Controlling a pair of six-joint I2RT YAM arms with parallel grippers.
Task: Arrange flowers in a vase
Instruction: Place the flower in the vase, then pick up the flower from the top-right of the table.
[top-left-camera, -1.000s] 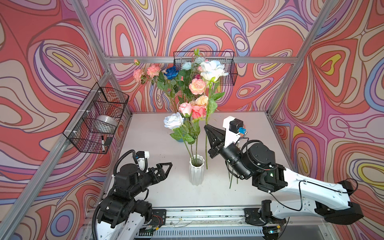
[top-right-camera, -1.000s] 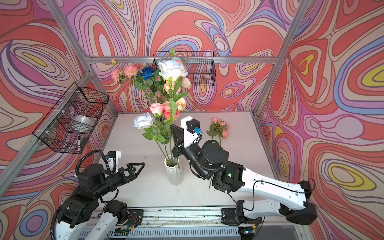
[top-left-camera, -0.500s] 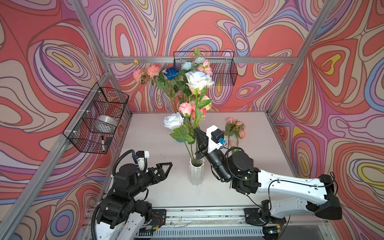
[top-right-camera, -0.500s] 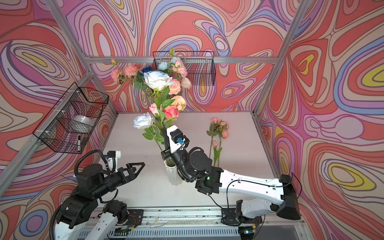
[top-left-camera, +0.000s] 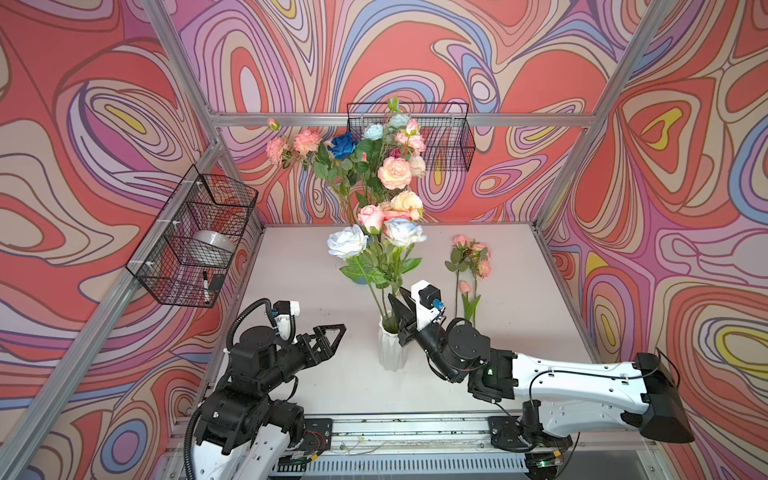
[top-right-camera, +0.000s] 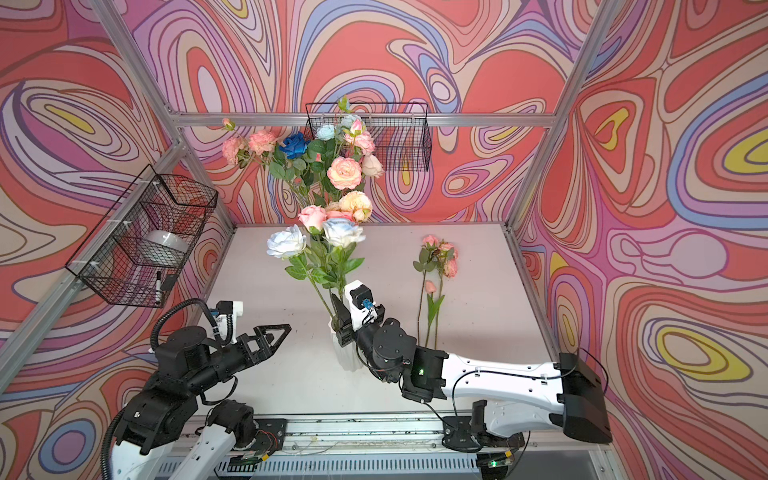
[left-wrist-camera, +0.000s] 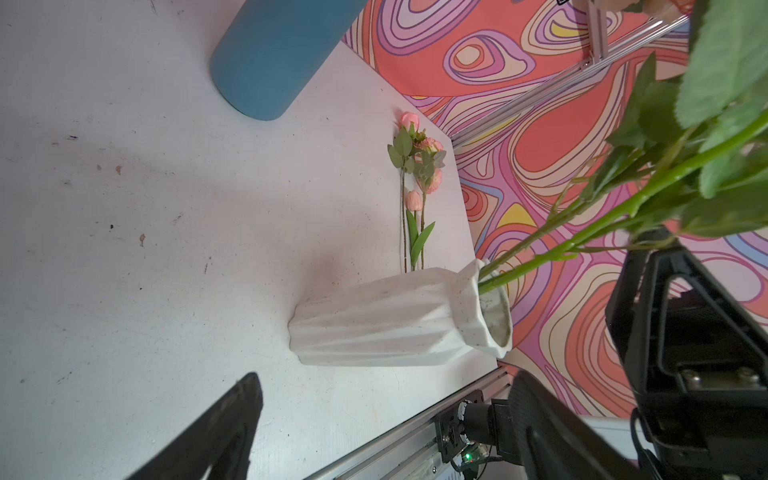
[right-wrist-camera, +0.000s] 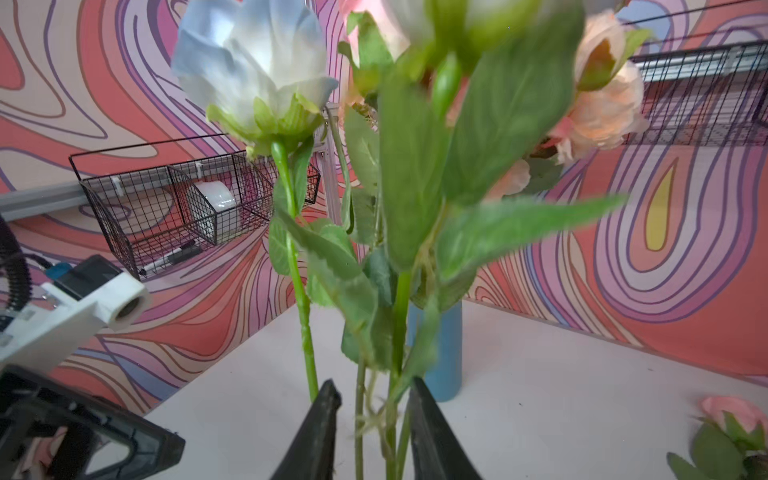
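Observation:
A white ribbed vase (top-left-camera: 392, 349) (top-right-camera: 347, 357) (left-wrist-camera: 386, 320) stands at the front middle of the table. Two pale blue roses (top-left-camera: 348, 245) (top-left-camera: 404, 230) (right-wrist-camera: 253, 62) rise from it on green stems. My right gripper (top-left-camera: 398, 305) (top-right-camera: 338, 309) (right-wrist-camera: 372, 388) is just above the vase mouth; its jaws stand a little apart on either side of the stems, open. My left gripper (top-left-camera: 332, 334) (top-right-camera: 278, 332) (left-wrist-camera: 386, 378) is open and empty, left of the vase. More flowers (top-left-camera: 469, 257) (left-wrist-camera: 419, 166) lie loose on the table to the right.
A blue vase (left-wrist-camera: 278, 54) (right-wrist-camera: 440, 353) behind the white one holds a tall bunch of pink, peach and blue flowers (top-left-camera: 365, 166). A wire basket (top-left-camera: 195, 237) with a tape roll and a marker hangs on the left wall, another basket (top-left-camera: 440, 137) on the back wall.
My right arm brought a pale blue rose down from high beside the bunch and set its stem in the white vase, then its jaws parted. The left arm stayed still.

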